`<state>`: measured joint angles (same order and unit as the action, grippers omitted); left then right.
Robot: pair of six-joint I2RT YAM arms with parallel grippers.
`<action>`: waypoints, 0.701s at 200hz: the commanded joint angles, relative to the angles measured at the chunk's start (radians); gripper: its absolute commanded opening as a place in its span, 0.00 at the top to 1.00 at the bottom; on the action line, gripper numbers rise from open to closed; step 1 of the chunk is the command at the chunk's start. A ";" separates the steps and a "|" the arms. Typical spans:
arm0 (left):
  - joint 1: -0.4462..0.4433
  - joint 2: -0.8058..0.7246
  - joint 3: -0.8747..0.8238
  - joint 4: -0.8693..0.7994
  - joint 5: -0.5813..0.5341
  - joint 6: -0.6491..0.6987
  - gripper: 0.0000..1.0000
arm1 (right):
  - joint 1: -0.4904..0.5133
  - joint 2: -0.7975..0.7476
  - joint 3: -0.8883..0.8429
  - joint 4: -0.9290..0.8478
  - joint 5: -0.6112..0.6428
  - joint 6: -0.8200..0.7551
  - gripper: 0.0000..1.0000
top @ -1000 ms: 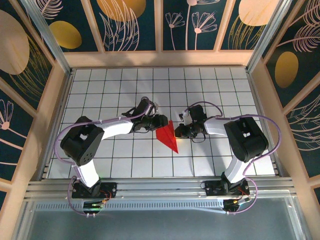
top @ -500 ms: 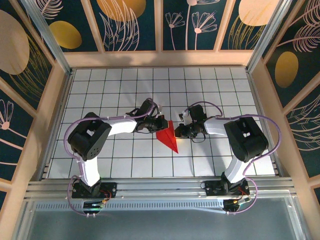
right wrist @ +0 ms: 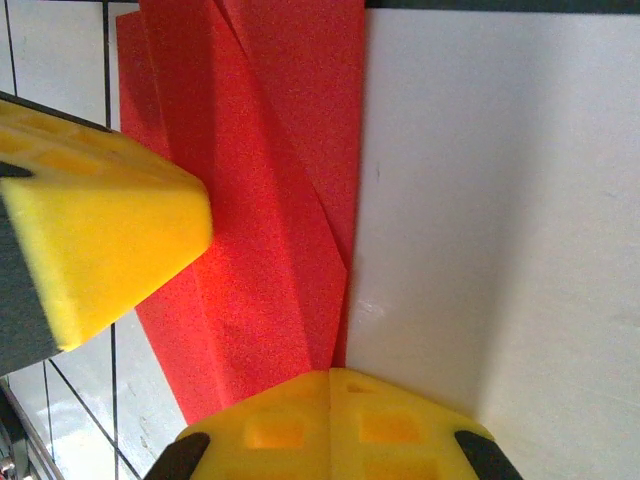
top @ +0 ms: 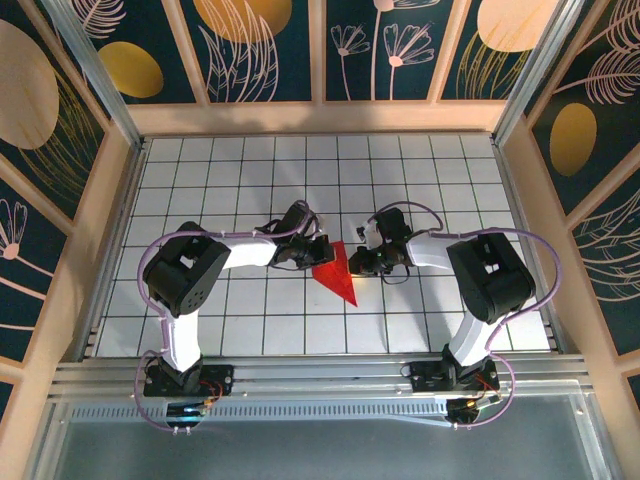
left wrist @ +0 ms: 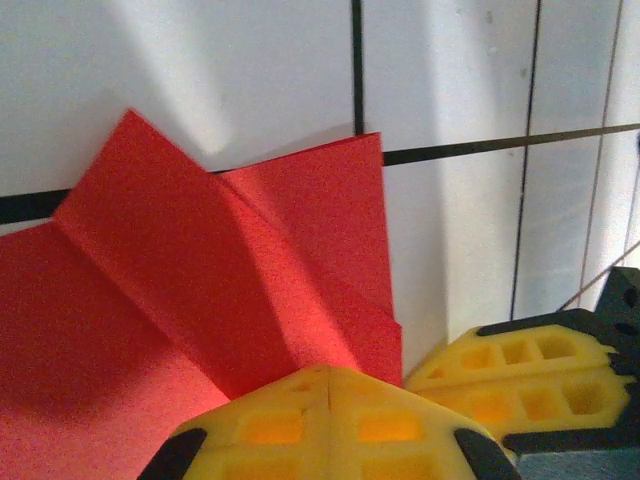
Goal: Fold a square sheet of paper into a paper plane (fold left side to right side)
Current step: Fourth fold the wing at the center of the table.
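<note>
Table (top: 200,330): carrying plane (top: 338,272) at centre, part folded, flaps not lying flat. Pressing on it from either side with left gripper (top: 318,252) and right gripper (top: 358,262), both closed, tips at its edges, clamping nothing. Risking sliding it, flaps springing open, crease wandering if pushing unevenly.

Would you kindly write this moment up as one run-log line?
stage: folding | paper plane: red, folded to a point, flat on table | left hand: shut, at its left edge | right hand: shut, at its right edge
</note>
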<state>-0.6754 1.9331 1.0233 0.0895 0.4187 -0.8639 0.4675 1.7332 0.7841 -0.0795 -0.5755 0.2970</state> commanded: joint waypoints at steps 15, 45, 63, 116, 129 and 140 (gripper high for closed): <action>-0.002 0.027 -0.023 -0.037 -0.035 0.022 0.96 | 0.023 0.066 -0.008 -0.036 0.112 -0.007 1.00; -0.003 0.034 -0.033 -0.043 -0.053 0.021 0.96 | 0.025 0.060 -0.001 -0.034 0.099 -0.006 1.00; -0.001 0.035 -0.038 -0.049 -0.063 0.021 0.97 | 0.022 0.056 0.007 -0.033 0.089 -0.002 1.00; -0.003 0.045 -0.045 -0.059 -0.078 0.022 0.97 | 0.009 -0.008 0.057 -0.030 0.045 0.027 0.96; -0.002 0.046 -0.045 -0.060 -0.080 0.021 0.98 | 0.003 -0.028 0.071 -0.040 0.041 0.033 0.93; -0.003 0.047 -0.045 -0.062 -0.081 0.022 0.98 | -0.001 -0.049 0.082 -0.051 0.040 0.035 0.88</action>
<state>-0.6754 1.9400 1.0096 0.0933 0.3889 -0.8635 0.4709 1.7325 0.8177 -0.1165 -0.5591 0.3130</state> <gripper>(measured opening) 0.054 0.077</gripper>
